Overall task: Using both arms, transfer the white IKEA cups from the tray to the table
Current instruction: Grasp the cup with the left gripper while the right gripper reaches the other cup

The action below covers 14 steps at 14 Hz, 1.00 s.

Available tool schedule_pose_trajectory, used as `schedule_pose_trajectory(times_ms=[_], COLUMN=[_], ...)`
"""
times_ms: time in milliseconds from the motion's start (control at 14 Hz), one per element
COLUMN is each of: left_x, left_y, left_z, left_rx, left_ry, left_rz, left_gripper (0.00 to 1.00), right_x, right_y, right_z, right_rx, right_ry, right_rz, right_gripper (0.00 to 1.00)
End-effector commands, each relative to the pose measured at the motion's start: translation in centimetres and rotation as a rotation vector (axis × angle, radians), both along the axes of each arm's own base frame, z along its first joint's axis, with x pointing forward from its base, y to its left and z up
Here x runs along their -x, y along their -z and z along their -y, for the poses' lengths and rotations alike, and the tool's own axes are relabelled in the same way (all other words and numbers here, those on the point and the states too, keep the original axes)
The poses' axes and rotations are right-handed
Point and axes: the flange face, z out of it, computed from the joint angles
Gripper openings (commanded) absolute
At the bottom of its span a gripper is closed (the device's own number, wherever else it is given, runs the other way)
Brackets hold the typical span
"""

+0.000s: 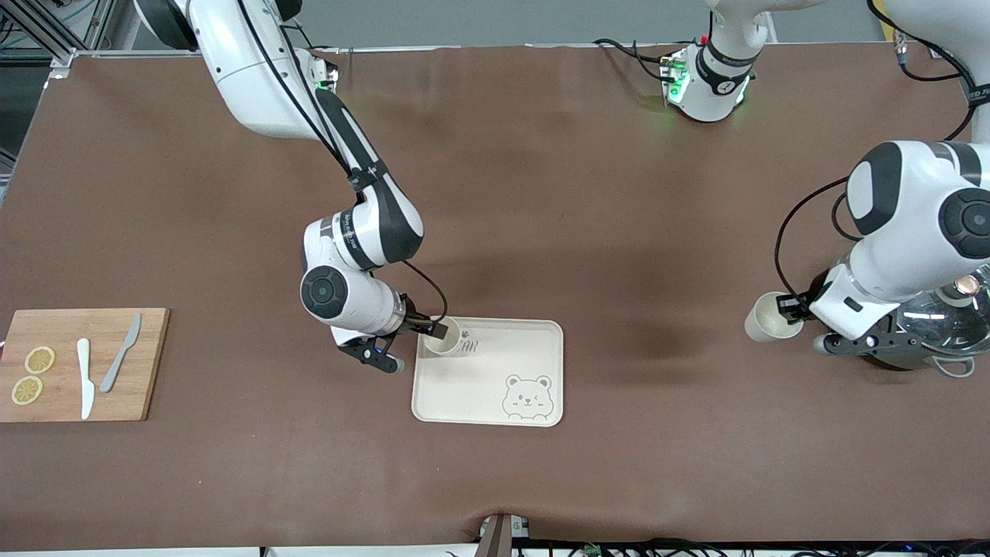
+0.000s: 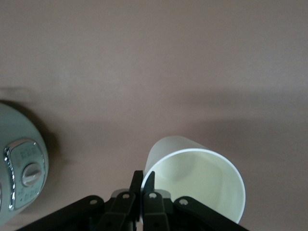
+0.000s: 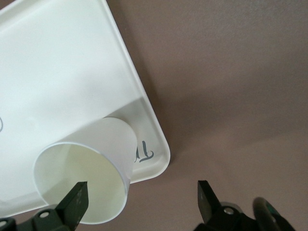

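Cups number two, both plain white and handleless, and they sit in different states relative to the tray (image 1: 534,340), the single cream one with the winking bear. One cup (image 1: 443,337) stands on the tray's corner farthest from the front camera at the right arm's end, and the right gripper (image 3: 142,195) straddles its rim with jaws spread wide, one finger (image 3: 77,199) inside the mouth and the other outside the wall, off the tray's edge. The second cup (image 1: 768,317) is well away from the tray, toward the left arm's end of the table (image 1: 588,193), pinched by its rim in the left gripper (image 2: 143,185), whose jaws are closed tight on the thin wall; whether its base rests on the mat I cannot tell. By my reading the step in hand is the paired transfer: the left arm has its cup off the tray and about ready to set down, while the right arm is lined up but has not gripped. Next, the right jaws would need to close on the rim, then lift straight up clear of the tray lip before carrying sideways. Elsewhere lie one wooden cutting board (image 1: 81,363) with two lemon slices (image 1: 32,375) and two knives (image 1: 102,370), and one glass-lidded pot (image 1: 940,325) beside the left gripper.
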Motion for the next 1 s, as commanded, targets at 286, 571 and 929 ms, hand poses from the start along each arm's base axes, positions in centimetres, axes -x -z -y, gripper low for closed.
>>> schedule_pose_trajectory(times_ms=[286, 571, 929], left_x=[4.3, 5.7, 6.6], left_y=[6.6, 10.4, 13.3], left_z=[-0.3, -0.2, 1.4], left_rx=[0.021, 0.039, 0.137], left_ry=[0.004, -0.017, -0.098], left_rz=[0.050, 0.095, 0.041], left_gripper=[0.00, 0.00, 0.00], right_x=[0.3, 0.3, -0.5], right_y=[0.1, -0.1, -1.1], right_z=[-1.4, -1.4, -0.5], right_rx=[-0.007, -0.016, -0.044], right_ry=[0.056, 0.062, 0.084], right_rz=[-0.012, -0.013, -0.012], right_gripper=[0.27, 0.01, 0.00])
